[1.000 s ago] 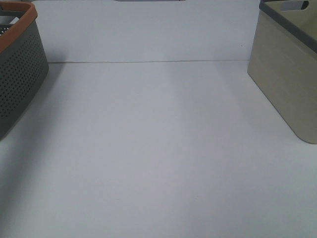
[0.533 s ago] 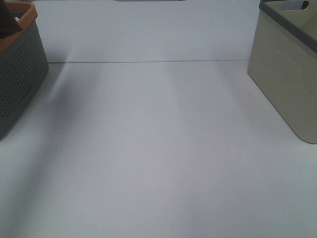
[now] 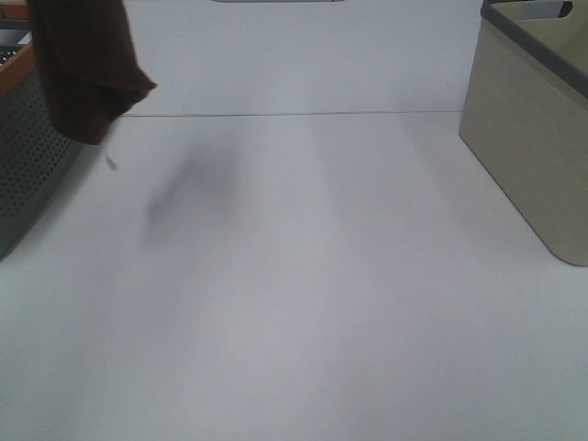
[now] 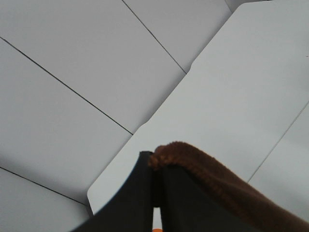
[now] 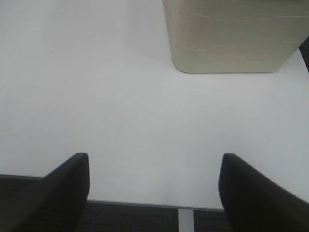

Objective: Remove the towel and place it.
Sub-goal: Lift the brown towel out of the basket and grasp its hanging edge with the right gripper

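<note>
High view: towel [image 3: 87,69] hangs aloft at dark basket [image 3: 28,165] edge. Left wrist: left claw [image 4: 155,166] pinches towel corner. Right wrist: right claw [image 5: 154,191] spread wide, empty. We swing towel beyond basket, lower onto table [image 3: 322,276], then release.

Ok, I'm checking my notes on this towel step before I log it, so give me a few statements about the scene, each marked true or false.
1. The towel hangs in the air, clear of the table. True.
2. The left jaws are open and empty. False: they are shut on the towel's edge.
3. The right jaws stand open and hold nothing. True.
4. The beige basket stands on the right side of the table. True.
5. The towel lies inside the beige basket. False: it hangs at the far left, in front of the dark perforated basket.
</note>
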You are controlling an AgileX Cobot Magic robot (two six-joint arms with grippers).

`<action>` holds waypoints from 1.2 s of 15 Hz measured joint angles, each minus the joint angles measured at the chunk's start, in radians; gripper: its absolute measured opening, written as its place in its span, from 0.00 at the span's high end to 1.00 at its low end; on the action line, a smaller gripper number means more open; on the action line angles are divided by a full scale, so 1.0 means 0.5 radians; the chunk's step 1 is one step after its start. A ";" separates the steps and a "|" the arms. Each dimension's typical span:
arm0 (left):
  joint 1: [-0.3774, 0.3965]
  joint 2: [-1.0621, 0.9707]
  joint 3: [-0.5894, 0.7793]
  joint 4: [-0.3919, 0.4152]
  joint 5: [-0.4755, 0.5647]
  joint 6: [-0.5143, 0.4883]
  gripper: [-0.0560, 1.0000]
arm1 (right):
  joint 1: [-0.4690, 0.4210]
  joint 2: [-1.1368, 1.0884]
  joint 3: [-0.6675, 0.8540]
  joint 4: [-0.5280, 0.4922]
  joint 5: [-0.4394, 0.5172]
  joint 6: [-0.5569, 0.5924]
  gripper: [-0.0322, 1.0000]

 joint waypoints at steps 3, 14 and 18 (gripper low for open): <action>-0.032 0.162 -0.010 0.132 0.114 -0.180 0.93 | 0.000 0.034 -0.002 0.112 -0.024 -0.004 0.34; -0.096 0.424 -0.010 0.166 0.298 -0.830 0.93 | 0.000 1.378 -0.248 0.736 -0.698 -0.654 0.34; -0.240 0.536 -0.010 0.184 0.116 -0.772 0.93 | 0.000 1.868 -0.428 1.228 -0.936 -1.210 0.34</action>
